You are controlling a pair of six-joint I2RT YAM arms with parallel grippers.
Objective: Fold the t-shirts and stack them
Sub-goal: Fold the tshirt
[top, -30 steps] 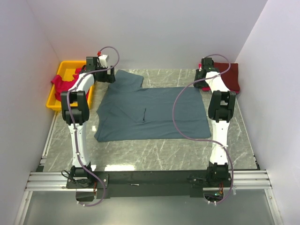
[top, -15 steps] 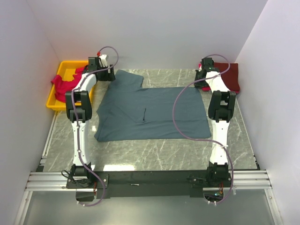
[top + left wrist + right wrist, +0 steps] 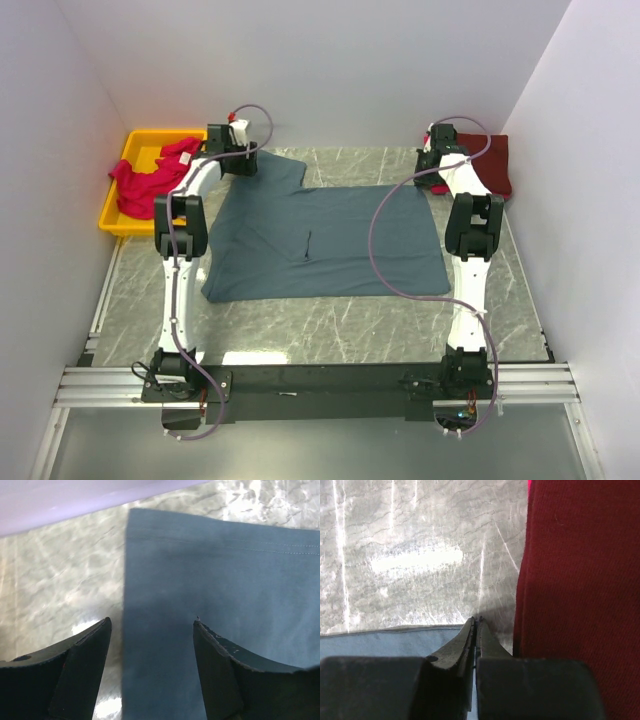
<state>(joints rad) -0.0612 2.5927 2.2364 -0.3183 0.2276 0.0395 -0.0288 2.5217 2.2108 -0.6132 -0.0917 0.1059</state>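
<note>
My left gripper point(image 3: 151, 621) is apart over one blue shirt point(image 3: 240, 580) corner; my right gripper point(image 3: 477, 620) is pinched together at the other, for folding.

A: Left arm point(image 3: 178, 228) pose?
B: Reaching forward, forearm angled inward. Left gripper point(image 3: 152, 622) points down, fingers well apart.
A: Right arm point(image 3: 470, 228)?
B: Also reaching forward, nearly straight out from its base. Right gripper point(image 3: 476, 620) sits low, fingers pressed flat together with no visible gap.
</note>
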